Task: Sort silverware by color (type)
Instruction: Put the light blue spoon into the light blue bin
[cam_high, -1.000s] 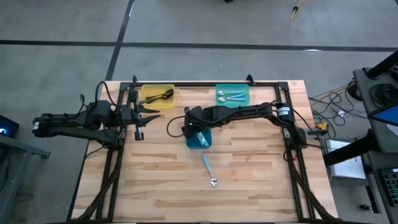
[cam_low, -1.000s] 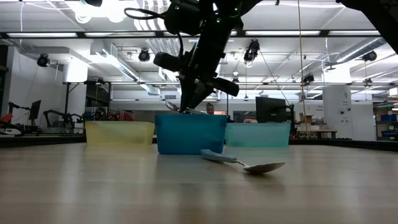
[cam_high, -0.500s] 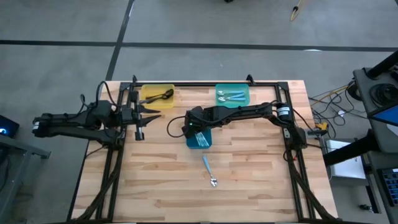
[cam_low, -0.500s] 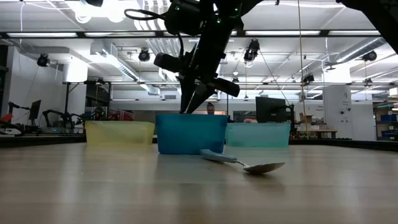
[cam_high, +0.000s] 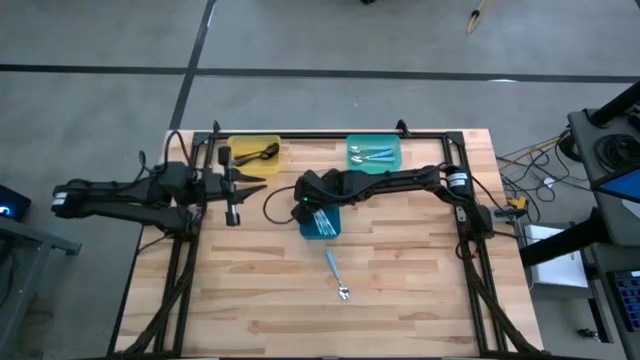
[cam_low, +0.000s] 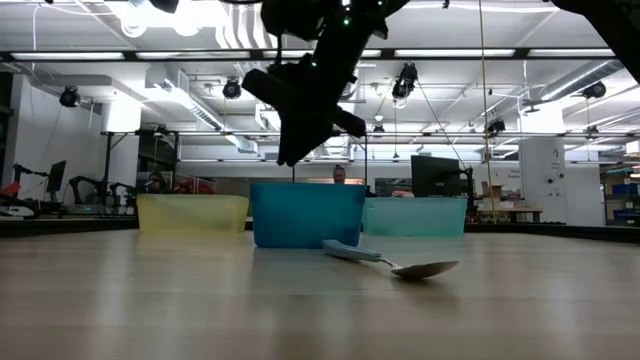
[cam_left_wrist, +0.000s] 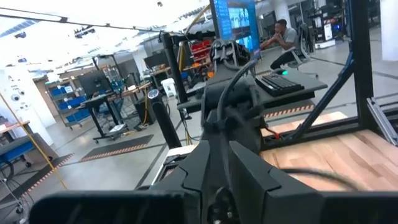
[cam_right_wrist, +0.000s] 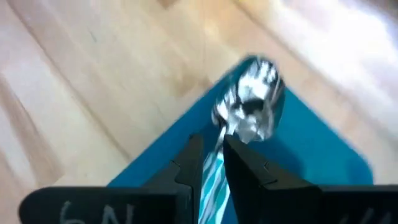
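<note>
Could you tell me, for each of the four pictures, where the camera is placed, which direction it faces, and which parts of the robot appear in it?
High view: above, facing straight down on the table; both arms, three trays.
Low view: at tabletop height, facing level across into the room; the right gripper hangs above the blue tray.
Left wrist view: on the left arm, facing the room; its own dark fingers and the right arm show.
Right wrist view: on the right arm, facing down past its fingers onto a spoon in the blue tray.
Shared: high and low views both show the loose spoon on the table.

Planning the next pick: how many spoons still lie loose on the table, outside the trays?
1: a blue-handled spoon on the bare wood, in front of the blue tray. None seems hidden.
</note>
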